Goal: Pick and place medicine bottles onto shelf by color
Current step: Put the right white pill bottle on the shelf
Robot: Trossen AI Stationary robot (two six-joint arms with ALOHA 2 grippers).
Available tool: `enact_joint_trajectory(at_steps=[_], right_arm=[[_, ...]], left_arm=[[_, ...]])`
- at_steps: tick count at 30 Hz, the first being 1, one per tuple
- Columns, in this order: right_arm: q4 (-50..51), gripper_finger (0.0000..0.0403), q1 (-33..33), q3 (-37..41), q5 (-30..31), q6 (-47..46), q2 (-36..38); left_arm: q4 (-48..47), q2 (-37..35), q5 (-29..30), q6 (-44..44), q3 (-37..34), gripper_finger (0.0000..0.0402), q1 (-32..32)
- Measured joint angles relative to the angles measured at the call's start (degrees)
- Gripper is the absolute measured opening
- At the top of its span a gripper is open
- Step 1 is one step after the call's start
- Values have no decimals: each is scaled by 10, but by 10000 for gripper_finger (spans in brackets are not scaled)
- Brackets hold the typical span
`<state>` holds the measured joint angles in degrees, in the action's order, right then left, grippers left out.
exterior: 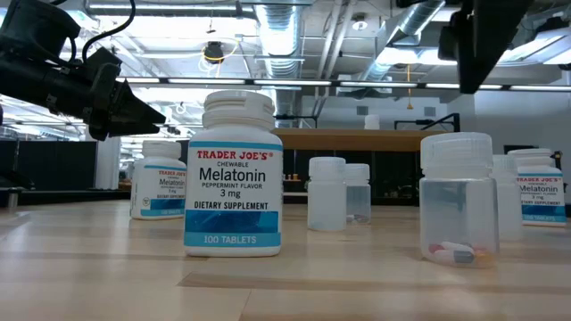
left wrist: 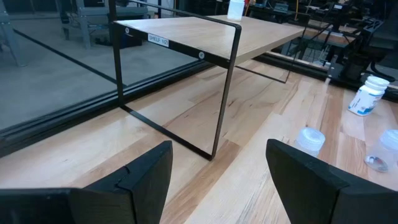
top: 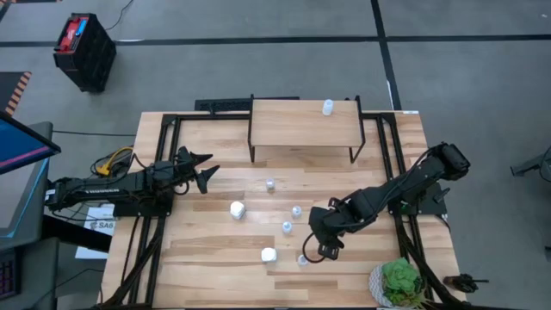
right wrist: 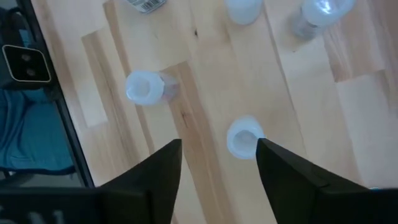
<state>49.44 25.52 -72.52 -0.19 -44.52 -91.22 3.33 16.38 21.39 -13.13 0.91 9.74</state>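
Grey floor surrounds the pale wooden worktop (top: 215, 250) seen from above, with the shelf (top: 303, 123) at its far edge carrying one small bottle (top: 328, 108) upright near its right end. Loose medicine bottles (top: 287, 226) stand scattered on the boards between the two arms, caps up, long axes vertical. Just beside the right pincer (top: 320, 251), on its left, stands a clear bottle (top: 302, 259); a chunkier white bottle (top: 269, 255) is a little farther that way. A potted plant (top: 401, 281) sits in front of the right arm. Off to the left, the left pincer (top: 205, 170) hovers with fingers apart, well apart from every bottle.

At worktop level, a white Trader Joe's melatonin bottle (exterior: 233, 174) stands upright in front, label facing the camera. Next to it, a translucent bottle (exterior: 458, 198) holds a few capsules at its bottom.

From the left wrist, the dark fingers (left wrist: 146, 174) stand wide open, the shelf's black leg (left wrist: 222, 93) ahead of them. A translucent bottle (left wrist: 309, 140) stands upright beyond one finger.

From the right wrist, looking down, the pincer's fingers (right wrist: 161, 168) are apart, and a pale-capped bottle (right wrist: 244, 137) stands upright just beyond the tips, close against one finger; whether it touches is unclear. Another bottle (right wrist: 144, 87) stands farther ahead.
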Motion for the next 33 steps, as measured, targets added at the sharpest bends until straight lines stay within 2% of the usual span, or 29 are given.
enact_joint_trajectory(at_steps=[11,15,21,27,33], right_arm=[[-5,236,17,36,6,-19,0],[1,229,17,36,52,-17,0],[1,225,17,36,77,0,0],[-7,225,17,37,77,6,-24],[-6,225,17,36,48,15,-66]], left_arm=[[0,1,0,0,0,247,0],[0,1,0,0,0,247,0],[0,1,0,0,0,247,0],[0,1,0,0,0,247,0],[0,1,0,0,0,247,0]])
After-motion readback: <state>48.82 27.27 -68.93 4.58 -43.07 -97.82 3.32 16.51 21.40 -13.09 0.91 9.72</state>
